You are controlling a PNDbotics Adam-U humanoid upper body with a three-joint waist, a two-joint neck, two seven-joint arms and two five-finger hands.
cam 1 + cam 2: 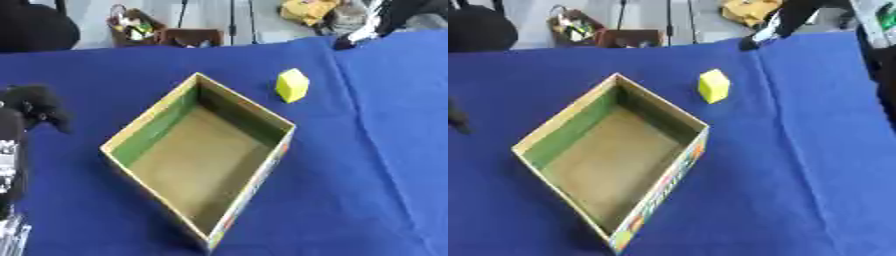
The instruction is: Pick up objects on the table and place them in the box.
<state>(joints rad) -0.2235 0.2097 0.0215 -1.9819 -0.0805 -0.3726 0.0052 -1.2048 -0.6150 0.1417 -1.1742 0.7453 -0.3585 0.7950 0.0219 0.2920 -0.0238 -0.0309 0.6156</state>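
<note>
One yellow block (pixel 292 85) is all that's sitting loose on the table, a small chunky thing with flat faces and sharp corners, standing a bit tilted on the blue cloth (pixel 367 165). The cloth looks soft and matte, with a long crease running down its right side.

The box (pixel 157 123) is an open cardboard tray, shallow and rectangular, turned so one corner points away from the robot. Inside it's plain brownish card on the floor with green on the inner walls, and the outer wall nearest the camera has some colourful print on it. Nothing in it that I can see.

The block sits just beyond the box's far right wall, close to it but not touching.

The left hand (pixel 35 107) is a dark blob at the left edge, over the cloth, well apart from the block with the whole box in between. Can't tell how its fingers are set, it's just a black shape. A bit of dark arm shows along the right edge in the right eye view, and the black and white right hand is near the top right, over the cloth.
</note>
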